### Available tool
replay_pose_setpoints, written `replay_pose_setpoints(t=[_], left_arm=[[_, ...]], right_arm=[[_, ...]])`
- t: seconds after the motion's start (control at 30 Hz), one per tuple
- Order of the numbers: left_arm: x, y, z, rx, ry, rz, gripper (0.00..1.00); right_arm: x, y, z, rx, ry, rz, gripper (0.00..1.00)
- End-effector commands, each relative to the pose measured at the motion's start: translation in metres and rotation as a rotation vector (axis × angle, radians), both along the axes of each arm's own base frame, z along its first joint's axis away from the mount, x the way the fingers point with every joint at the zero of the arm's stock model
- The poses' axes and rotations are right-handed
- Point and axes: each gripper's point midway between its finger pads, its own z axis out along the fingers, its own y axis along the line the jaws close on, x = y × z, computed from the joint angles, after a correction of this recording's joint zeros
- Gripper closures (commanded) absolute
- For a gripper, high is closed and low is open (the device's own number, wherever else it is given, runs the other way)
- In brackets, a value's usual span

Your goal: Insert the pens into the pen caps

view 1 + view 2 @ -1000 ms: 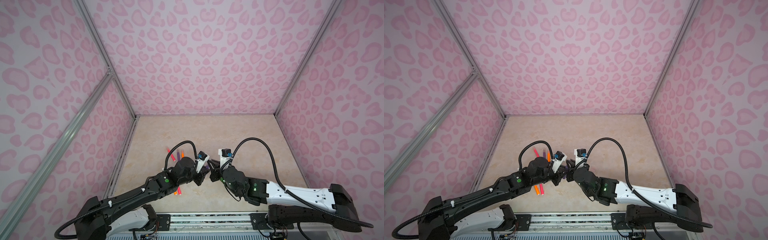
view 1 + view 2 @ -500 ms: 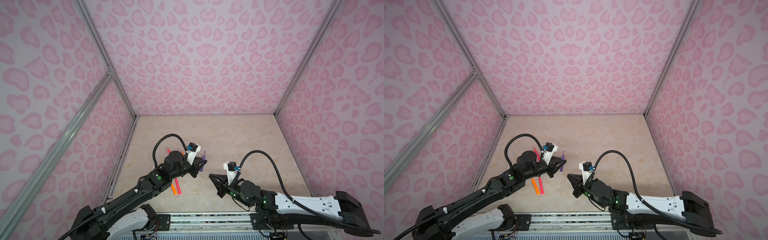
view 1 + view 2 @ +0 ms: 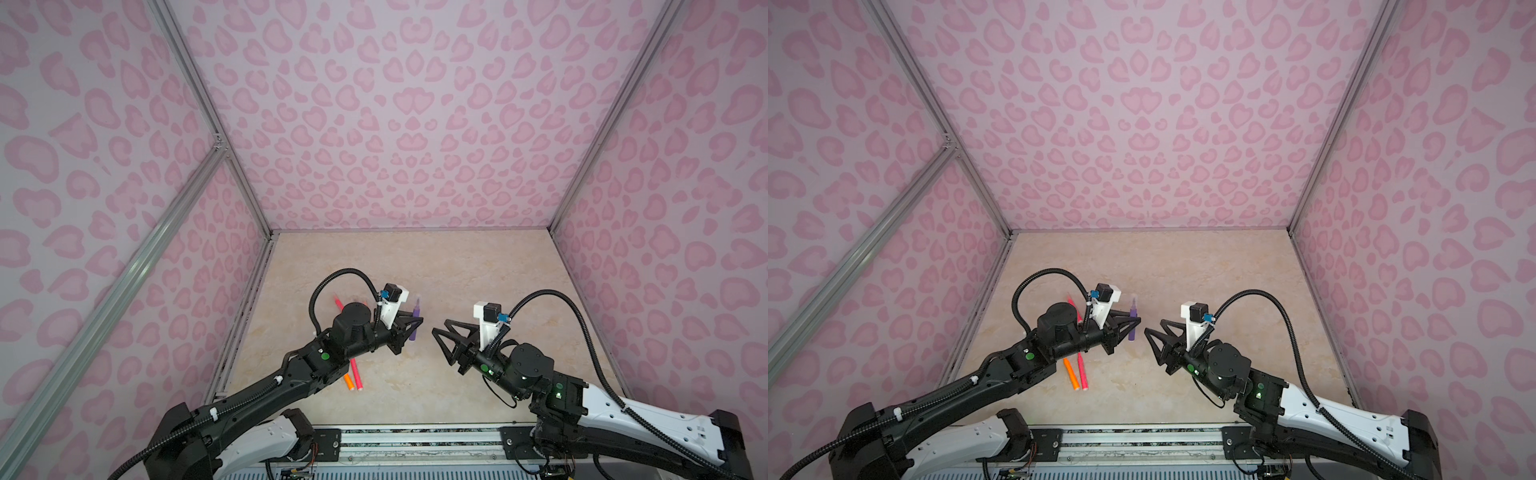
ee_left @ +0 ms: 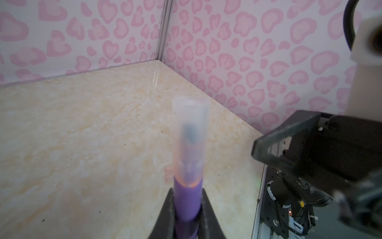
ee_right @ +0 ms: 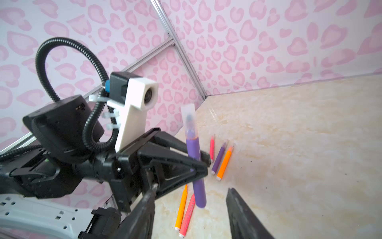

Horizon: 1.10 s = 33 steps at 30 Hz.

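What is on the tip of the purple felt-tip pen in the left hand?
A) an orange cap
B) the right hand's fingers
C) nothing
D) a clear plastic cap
D: a clear plastic cap covers the tip of the purple felt-tip pen gripped by the left hand.

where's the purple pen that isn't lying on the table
In both top views the purple pen is held upright in the left gripper, near the middle, its clear cap on top; the open right gripper faces it.

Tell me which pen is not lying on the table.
The purple pen, clamped off the table in the left gripper, with a clear cap over its tip. The other five pens lie flat.
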Motion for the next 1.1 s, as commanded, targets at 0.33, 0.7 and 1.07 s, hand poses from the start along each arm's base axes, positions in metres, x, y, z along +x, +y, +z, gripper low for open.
replay_pose_setpoints(t=[0.33, 0.7, 1.07], left_arm=[[-0.003, -0.009, 0.005, 0.076, -0.115, 0.038, 0.96], [-0.002, -0.012, -0.004, 0.126, -0.115, 0.045, 0.96], [-0.001, -0.013, -0.005, 0.133, -0.118, 0.053, 0.96]], right_arm=[[0.053, 0.036, 0.001, -0.172, 0.119, -0.061, 0.33], [0.059, 0.044, 0.011, -0.178, 0.108, -0.059, 0.45], [0.057, 0.043, 0.009, -0.168, 0.115, -0.051, 0.7]])
